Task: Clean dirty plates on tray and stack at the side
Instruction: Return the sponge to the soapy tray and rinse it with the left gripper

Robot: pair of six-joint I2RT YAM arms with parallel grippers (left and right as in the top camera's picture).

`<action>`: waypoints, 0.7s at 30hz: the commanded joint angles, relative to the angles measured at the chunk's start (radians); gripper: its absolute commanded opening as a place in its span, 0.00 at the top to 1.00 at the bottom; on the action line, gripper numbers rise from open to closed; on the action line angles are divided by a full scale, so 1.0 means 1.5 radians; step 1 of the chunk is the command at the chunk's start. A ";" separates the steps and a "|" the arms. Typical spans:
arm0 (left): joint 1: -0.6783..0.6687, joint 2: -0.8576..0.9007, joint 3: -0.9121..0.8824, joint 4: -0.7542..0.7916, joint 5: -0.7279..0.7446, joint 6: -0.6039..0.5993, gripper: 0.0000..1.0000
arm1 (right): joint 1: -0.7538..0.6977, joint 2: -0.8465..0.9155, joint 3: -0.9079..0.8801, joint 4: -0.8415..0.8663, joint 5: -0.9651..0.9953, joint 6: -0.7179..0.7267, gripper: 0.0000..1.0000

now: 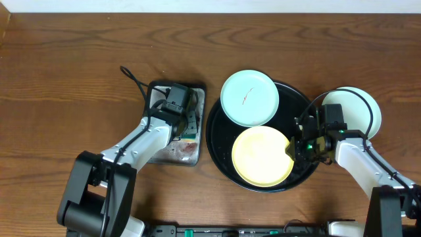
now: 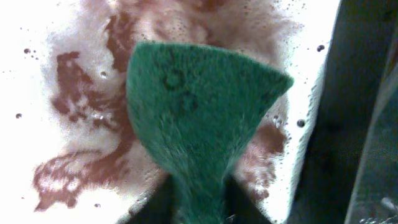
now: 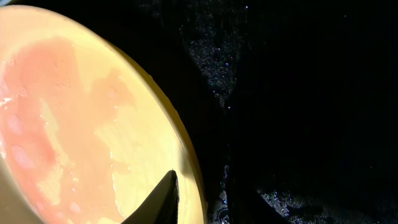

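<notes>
Closest to us is the green sponge [image 2: 199,118], pinched narrow between the left fingers [image 2: 200,205] above the grey pan [image 1: 201,112] of foamy reddish water. The right fingers [image 1: 295,149] are part open at the rim of the yellow plate [image 1: 262,157], which lies in the black tray [image 1: 217,138] under a pinkish film. We should hold that rim steady while wiping. One smeared mint-blue plate [image 1: 248,97] rests on the tray edge, and a pale plate [image 1: 362,108] sits on the desk [image 1: 66,66] beside it.

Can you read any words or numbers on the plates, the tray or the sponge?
None: no words, numbers or signs show on the yellow plate, the blue plate, the black tray, the grey pan or the green sponge. Faint round marks on the sponge are too blurred to read.
</notes>
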State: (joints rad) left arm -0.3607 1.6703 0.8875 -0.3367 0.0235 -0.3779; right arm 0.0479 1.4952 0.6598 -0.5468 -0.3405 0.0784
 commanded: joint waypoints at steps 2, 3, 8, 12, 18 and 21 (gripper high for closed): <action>0.003 0.000 0.019 -0.031 -0.009 0.025 0.40 | 0.004 0.003 -0.005 0.001 0.000 -0.003 0.75; 0.003 -0.001 0.019 -0.039 -0.008 0.024 0.38 | 0.004 0.003 -0.005 0.002 -0.001 -0.003 0.75; 0.003 -0.003 0.019 -0.089 -0.003 0.004 0.32 | 0.004 0.003 -0.005 0.006 0.000 -0.003 0.74; 0.003 -0.003 0.018 -0.094 -0.004 0.005 0.32 | 0.004 0.003 -0.005 0.011 -0.001 -0.003 0.77; 0.003 -0.003 0.009 -0.094 -0.004 0.004 0.31 | 0.004 0.003 -0.005 -0.006 -0.003 -0.003 0.93; 0.003 -0.003 0.007 -0.096 -0.004 0.004 0.31 | 0.004 0.003 -0.005 -0.015 -0.013 -0.004 0.99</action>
State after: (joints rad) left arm -0.3607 1.6699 0.8982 -0.4648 0.0227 -0.3691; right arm 0.0479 1.4952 0.6598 -0.5617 -0.3424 0.0746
